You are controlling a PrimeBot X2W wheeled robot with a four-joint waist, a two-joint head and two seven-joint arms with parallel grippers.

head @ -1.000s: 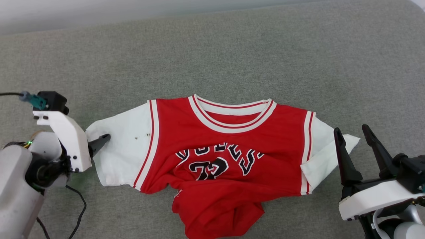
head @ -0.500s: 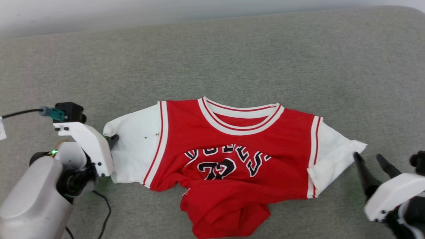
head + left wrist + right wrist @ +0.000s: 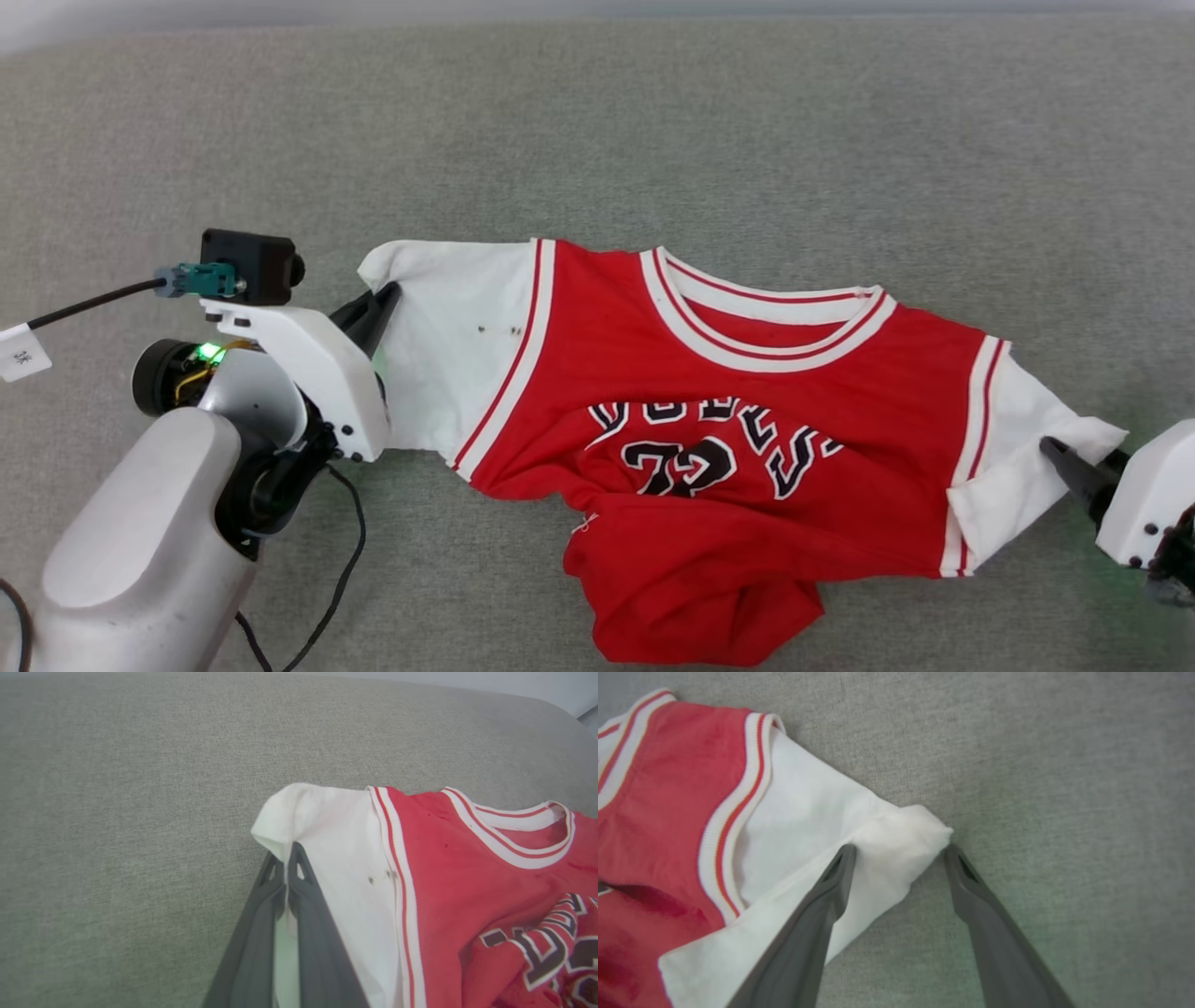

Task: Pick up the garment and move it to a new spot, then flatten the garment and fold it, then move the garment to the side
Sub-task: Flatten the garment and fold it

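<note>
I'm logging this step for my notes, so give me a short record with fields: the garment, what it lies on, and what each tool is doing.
garment: red jersey, white sleeves, lettering up, lower part bunched
surface: grey fabric
left tool: shut on the edge of the near white sleeve
right tool: open, one finger over the other sleeve, one beside its tip

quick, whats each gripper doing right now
left gripper: shut on a white sleeve of the red jersey-style T-shirt.
right gripper: open, fingers astride the other sleeve corner.
</note>
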